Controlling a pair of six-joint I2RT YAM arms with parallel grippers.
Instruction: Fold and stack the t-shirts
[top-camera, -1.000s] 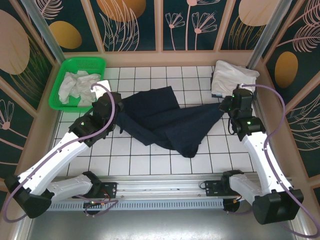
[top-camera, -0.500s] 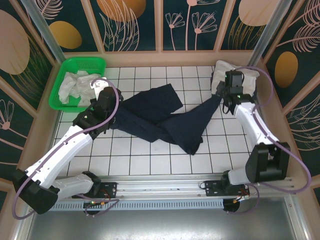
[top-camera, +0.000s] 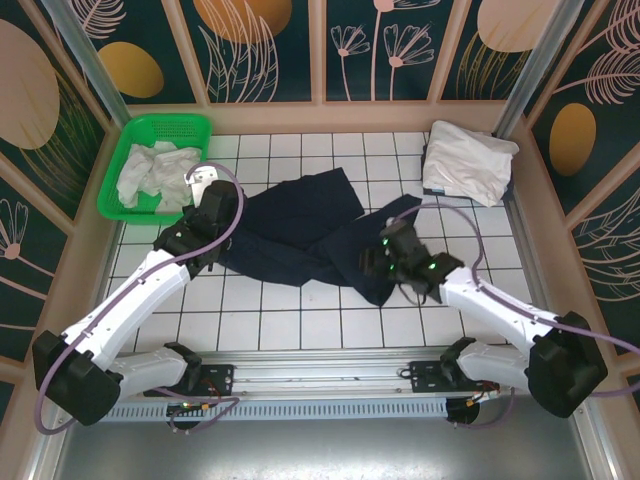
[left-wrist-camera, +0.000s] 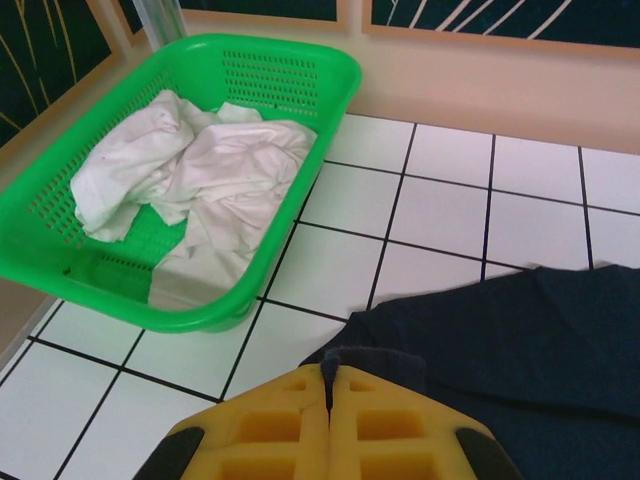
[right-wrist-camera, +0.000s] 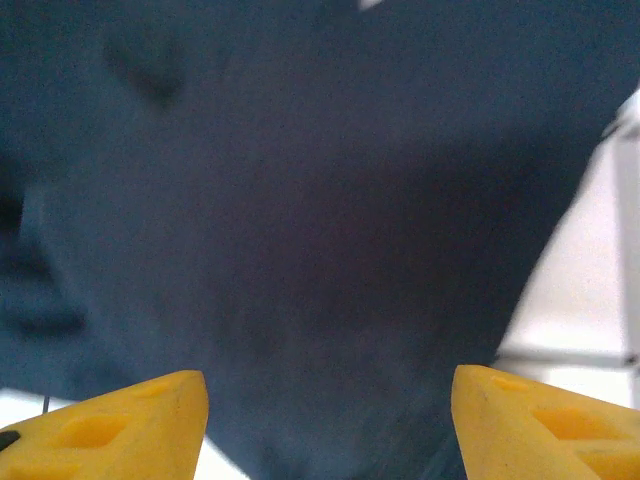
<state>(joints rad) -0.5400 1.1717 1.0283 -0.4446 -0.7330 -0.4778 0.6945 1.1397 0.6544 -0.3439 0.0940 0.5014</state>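
The dark navy t-shirt (top-camera: 310, 235) lies crumpled across the middle tiles. My left gripper (top-camera: 220, 208) is at its left edge. In the left wrist view that gripper (left-wrist-camera: 328, 372) is shut on a small fold of the navy cloth (left-wrist-camera: 520, 340). My right gripper (top-camera: 378, 255) hovers low over the shirt's right part. Its yellow fingers (right-wrist-camera: 130, 420) stand wide apart, with only navy cloth (right-wrist-camera: 300, 200) below and nothing between them. A folded white t-shirt (top-camera: 465, 160) rests at the back right corner. Crumpled white t-shirts (left-wrist-camera: 200, 160) fill the green basket (left-wrist-camera: 300, 60).
The green basket (top-camera: 120, 195) stands at the back left against the wall, just beyond my left gripper. Patterned walls close in the tiled floor on three sides. A metal rail (top-camera: 320, 385) with the arm bases runs along the near edge.
My right gripper has opened and let go of the navy shirt's right corner, then swung from the back right down to the middle. The cloth's right end has dropped. The left gripper barely moved.
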